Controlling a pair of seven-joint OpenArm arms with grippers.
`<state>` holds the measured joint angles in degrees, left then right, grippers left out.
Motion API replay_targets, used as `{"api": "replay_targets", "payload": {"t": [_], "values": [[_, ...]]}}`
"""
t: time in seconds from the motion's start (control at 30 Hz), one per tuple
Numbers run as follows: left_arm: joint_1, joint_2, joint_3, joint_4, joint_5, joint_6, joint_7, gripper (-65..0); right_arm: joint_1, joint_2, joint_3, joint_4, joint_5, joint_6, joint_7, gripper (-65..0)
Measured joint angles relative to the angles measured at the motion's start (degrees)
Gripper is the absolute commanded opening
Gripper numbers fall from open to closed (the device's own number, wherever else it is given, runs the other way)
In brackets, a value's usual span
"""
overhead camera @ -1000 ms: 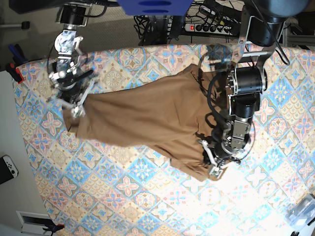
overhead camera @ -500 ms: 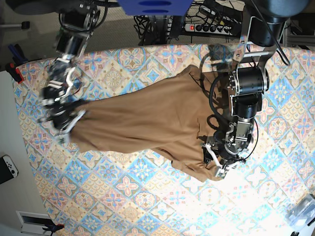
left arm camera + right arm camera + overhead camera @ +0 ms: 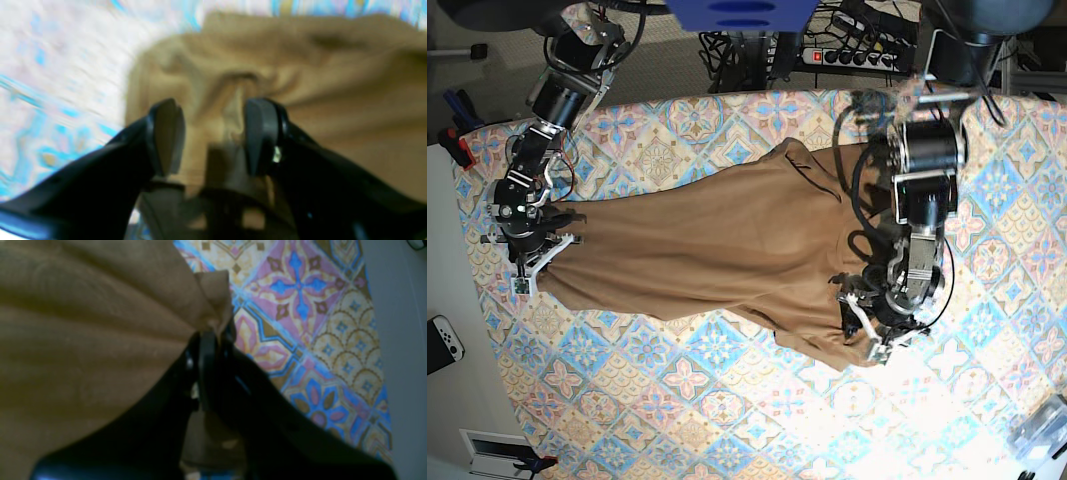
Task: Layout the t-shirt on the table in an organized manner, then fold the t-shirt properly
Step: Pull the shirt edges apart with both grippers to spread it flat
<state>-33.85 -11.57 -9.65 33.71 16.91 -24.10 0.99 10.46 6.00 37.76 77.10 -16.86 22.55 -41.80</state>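
The t-shirt (image 3: 717, 235) lies rumpled across the middle of the patterned table (image 3: 677, 400), its long axis running side to side; I can't tell which way its collar points; the right claw (image 3: 213, 336) pinches its edge; the left claw (image 3: 213, 136) stands spread over it.

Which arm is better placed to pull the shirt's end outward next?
Right, I'd judge: the right gripper is shut on the t-shirt's end, while the left gripper stands open over bunched cloth.

Folds (rumpled ones) of t-shirt (image 3: 213, 63) fill the left jaws' gap.
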Motion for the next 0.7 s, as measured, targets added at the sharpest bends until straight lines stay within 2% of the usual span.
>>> {"api": "replay_targets", "payload": {"t": [0.1, 0.13, 0.3, 0.33, 0.47, 0.53, 0.7], "values": [[5.55, 0.33, 0.31, 13.90, -7.63, -0.15, 5.53, -33.5, 0.00, 0.02, 0.02, -0.02, -0.04, 0.09, 0.02, -65.0], [6.75, 0.63, 0.35, 18.21, -9.75, -1.53, 8.15, -33.5, 0.00, 0.00, 0.02, 0.00, -0.11, -0.02, 0.00, -64.0], [9.16, 1.27, 0.66, 36.52, -20.59, -16.94, 26.38, -33.5, -0.31, 0.02, 0.02, 0.42, -0.15, -0.02, 0.09, -45.8], [9.99, 1.11, 0.70, 39.82, -22.47, -16.79, 30.10, -33.5, -0.31, 0.04, 0.02, 0.42, -0.26, -0.04, -0.02, -43.2], [16.02, 0.44, 0.48, 52.61, -21.59, -16.17, 42.32, -33.5, -0.31, 0.02, 0.02, 0.42, -0.26, -0.04, -0.09, -35.3], [19.34, 0.33, 0.15, 58.01, -21.59, -16.13, 43.65, -33.5, -0.35, 0.02, 0.02, 0.46, -0.13, 0.00, 0.28, -34.2], [27.10, -1.90, 0.24, 68.30, -22.38, -16.20, 43.06, -33.5, -1.84, 0.04, 0.22, 6.21, 0.00, -0.13, 0.37, -34.1]]}}
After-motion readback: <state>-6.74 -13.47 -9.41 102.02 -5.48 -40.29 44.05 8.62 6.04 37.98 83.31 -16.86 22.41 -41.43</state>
